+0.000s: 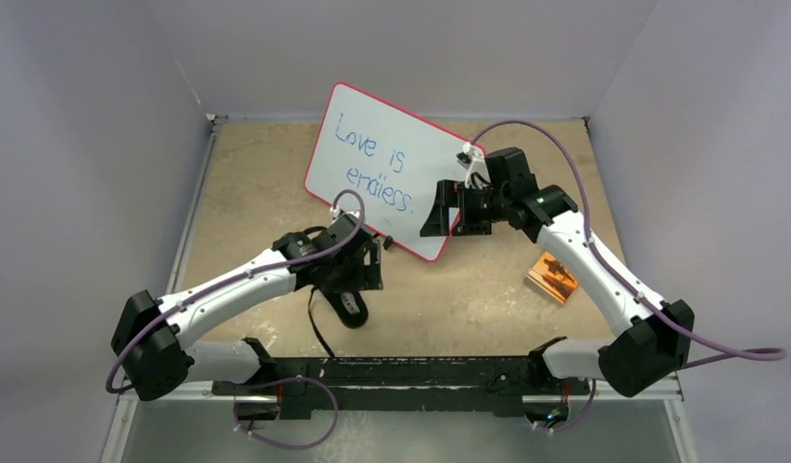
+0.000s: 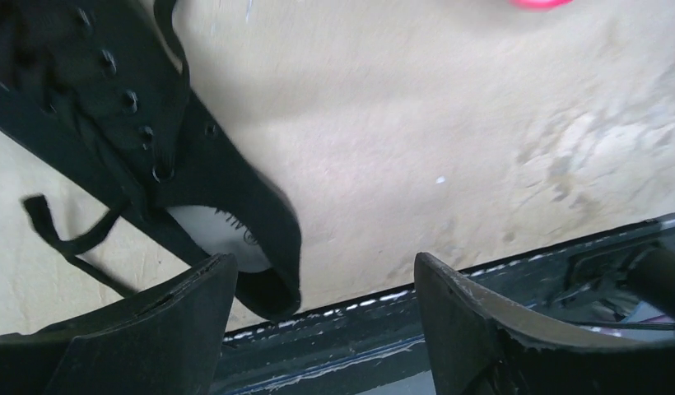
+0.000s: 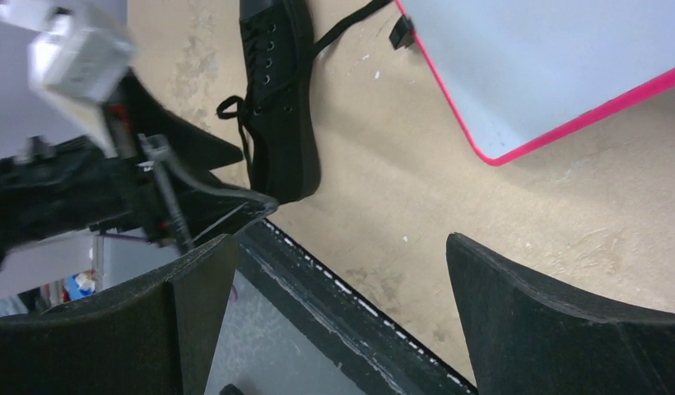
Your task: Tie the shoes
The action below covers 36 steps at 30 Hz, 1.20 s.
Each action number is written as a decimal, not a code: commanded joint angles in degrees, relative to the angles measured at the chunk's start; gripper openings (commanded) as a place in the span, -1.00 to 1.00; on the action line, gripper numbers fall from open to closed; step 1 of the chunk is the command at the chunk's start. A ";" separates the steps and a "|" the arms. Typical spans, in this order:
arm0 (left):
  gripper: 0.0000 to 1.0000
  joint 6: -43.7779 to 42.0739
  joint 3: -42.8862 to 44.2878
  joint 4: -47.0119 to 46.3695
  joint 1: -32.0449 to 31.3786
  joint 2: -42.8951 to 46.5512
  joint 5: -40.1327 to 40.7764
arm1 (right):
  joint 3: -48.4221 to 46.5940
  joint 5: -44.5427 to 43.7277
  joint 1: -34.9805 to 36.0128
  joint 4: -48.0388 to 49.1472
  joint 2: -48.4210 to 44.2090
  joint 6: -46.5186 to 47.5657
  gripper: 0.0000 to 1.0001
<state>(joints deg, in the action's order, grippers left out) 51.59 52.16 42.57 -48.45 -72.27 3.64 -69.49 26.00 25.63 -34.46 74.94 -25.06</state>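
Observation:
A small black sneaker (image 1: 351, 307) lies on the tan table near the front, partly under my left gripper (image 1: 361, 262). In the left wrist view the sneaker (image 2: 145, 140) sits at the upper left with its heel opening toward the fingers, and a loose lace (image 2: 67, 239) trails left. My left gripper (image 2: 324, 263) is open and empty, just beside the heel. My right gripper (image 1: 440, 214) hovers open over the whiteboard's lower right part. In the right wrist view my right gripper (image 3: 342, 243) is open and empty, and the sneaker (image 3: 276, 107) lies far off with its laces untied.
A pink-edged whiteboard (image 1: 392, 164) reading "Love is endless." lies at the back middle; its corner shows in the right wrist view (image 3: 548, 74). A small orange object (image 1: 553, 277) lies right of centre. A black rail (image 1: 392, 371) runs along the near table edge.

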 commanded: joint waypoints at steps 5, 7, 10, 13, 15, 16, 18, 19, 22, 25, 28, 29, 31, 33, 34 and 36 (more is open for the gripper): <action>0.59 -11.67 14.13 0.18 9.60 -4.77 6.41 | -4.43 -8.11 0.02 -1.55 -3.67 1.08 0.98; 0.59 -14.77 15.17 -3.39 12.10 -8.98 4.86 | -6.39 -9.36 -0.02 -3.16 -3.28 2.69 0.98; 0.53 -20.01 19.30 -5.49 12.50 -16.80 6.26 | -9.12 -11.14 -0.22 -4.93 -2.62 4.79 0.98; 0.34 -23.62 19.86 -10.74 12.50 -21.96 7.18 | -10.63 -11.40 -0.81 -4.75 -2.43 5.81 0.98; 0.26 -25.36 19.07 -14.96 12.51 -24.19 6.79 | -11.39 -10.46 -1.28 -4.81 -2.21 6.17 0.98; 0.24 -26.11 18.70 -16.65 12.50 -25.20 7.10 | -11.69 -9.81 -1.50 -4.75 -2.14 6.61 0.98; 0.25 -27.10 18.47 -19.15 12.55 -27.00 8.89 | -12.07 -8.30 -1.80 -5.20 -1.95 7.82 0.97; 0.27 -27.42 18.15 -20.43 12.51 -27.56 9.46 | -12.27 -7.77 -1.93 -5.73 -1.85 8.49 0.98; 0.34 -28.84 16.42 -25.39 12.50 -28.81 10.31 | -11.95 -6.33 -2.22 -7.35 -1.89 10.10 0.98; 0.37 -29.63 16.47 -27.33 12.50 -31.82 8.59 | -10.66 -4.84 -2.66 -7.32 -2.76 10.47 0.98; 0.36 -30.06 15.95 -29.15 12.50 -33.16 7.25 | -10.22 -4.62 -2.73 -6.99 -3.32 10.83 0.98; 0.35 -30.26 15.54 -29.68 12.50 -33.31 7.10 | -10.49 -4.70 -2.73 -7.09 -3.26 11.02 0.98; 0.33 -30.89 14.72 -29.78 12.52 -33.42 7.23 | -10.95 -4.54 -2.73 -7.32 -3.14 11.17 0.98; 0.32 -30.87 12.87 -30.65 12.50 -32.94 7.33 | -10.81 -3.95 -2.76 -6.92 -3.34 11.03 0.98; 0.32 -30.79 11.72 -31.39 12.50 -32.52 7.20 | -10.56 -3.68 -2.75 -6.74 -3.45 10.81 0.98; 0.31 -30.30 9.26 -32.86 12.50 -32.12 6.89 | -10.25 -3.10 -2.77 -6.51 -3.65 10.52 0.98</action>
<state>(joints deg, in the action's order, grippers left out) 21.87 64.95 15.29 -35.81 -105.25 10.87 -79.37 20.53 23.18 -41.30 73.01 -15.33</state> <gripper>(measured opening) 0.662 0.987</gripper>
